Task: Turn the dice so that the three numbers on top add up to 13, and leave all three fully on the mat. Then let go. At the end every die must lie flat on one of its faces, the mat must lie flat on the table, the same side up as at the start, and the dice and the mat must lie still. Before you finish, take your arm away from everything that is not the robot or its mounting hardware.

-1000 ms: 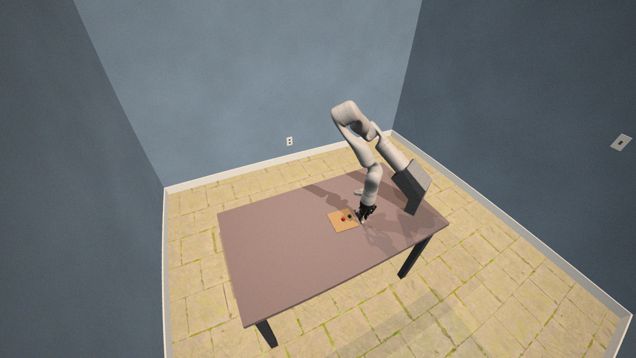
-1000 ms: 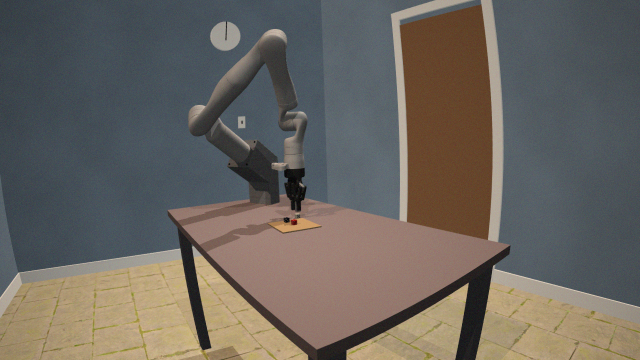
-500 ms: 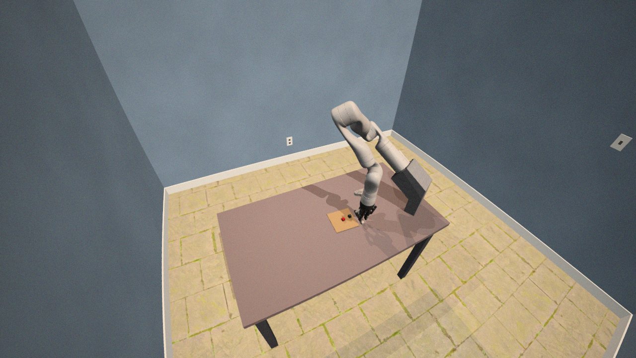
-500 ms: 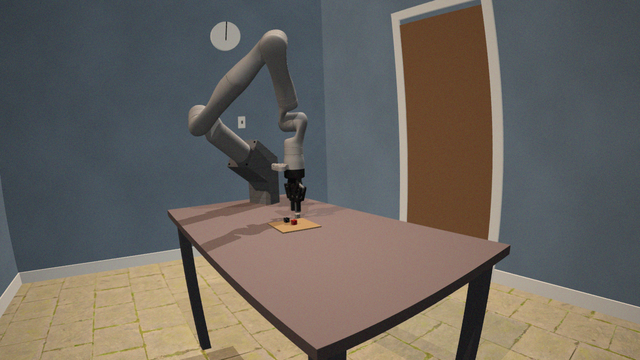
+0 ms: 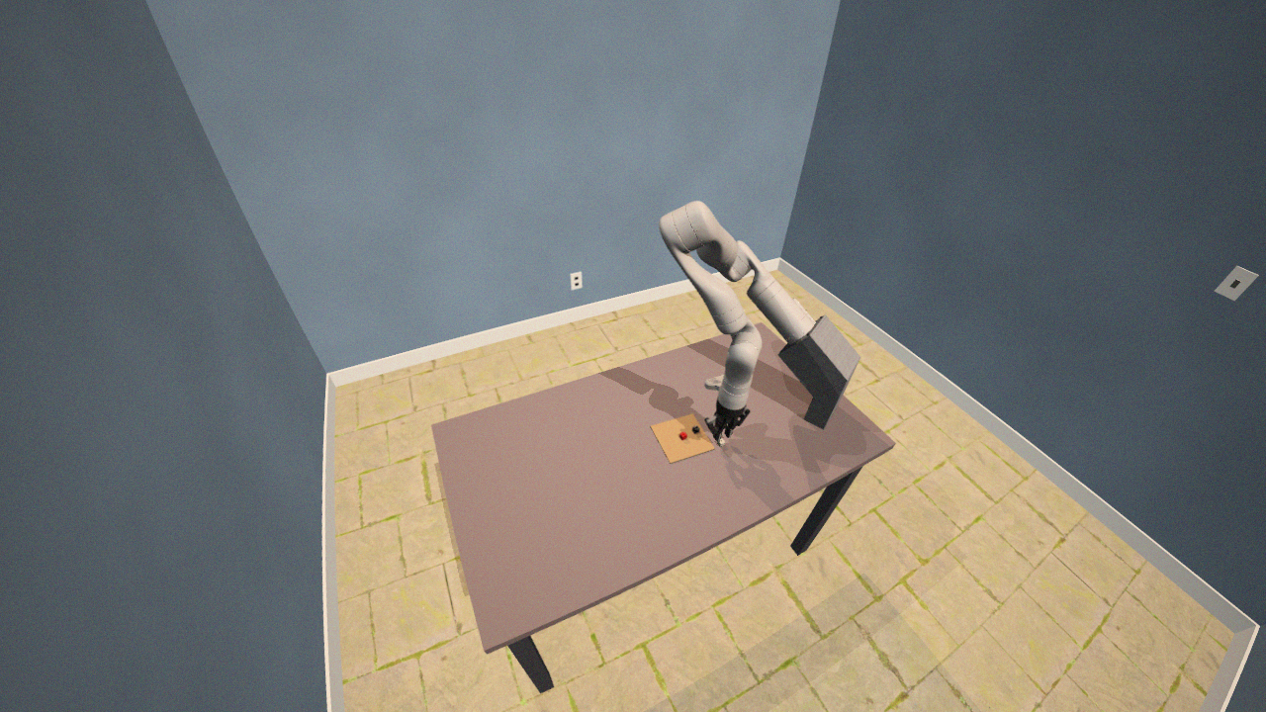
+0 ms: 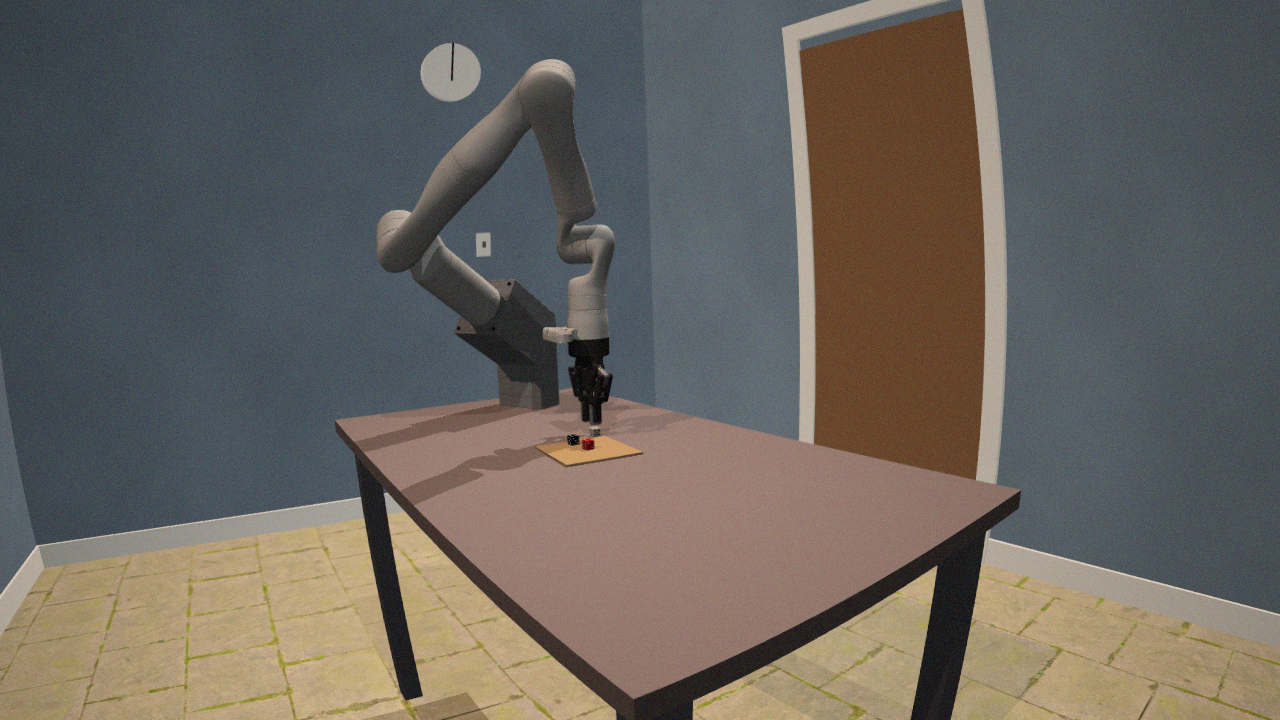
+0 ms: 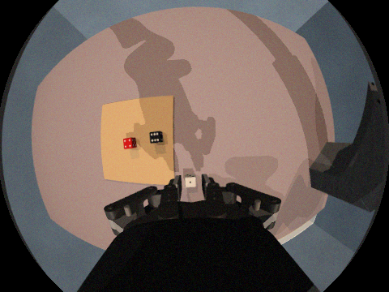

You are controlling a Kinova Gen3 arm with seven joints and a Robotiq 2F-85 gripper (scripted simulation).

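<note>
A tan mat (image 7: 139,141) lies flat on the table. A red die (image 7: 129,143) and a black die (image 7: 156,138) rest on it, close together. A white die (image 7: 190,182) lies on the bare table just beyond the mat's edge. My gripper (image 7: 191,181) points straight down over the white die, its fingers partly open with one on each side of the die. I see small gaps between the fingers and the die. In the exterior view the fingertips (image 6: 593,417) hang just above the white die (image 6: 594,430). The pips on top of the dice can be seen in the wrist view.
The arm's grey base block (image 5: 820,370) stands at the table's far right corner, behind the gripper. The mat (image 5: 682,441) lies near that end of the brown table.
</note>
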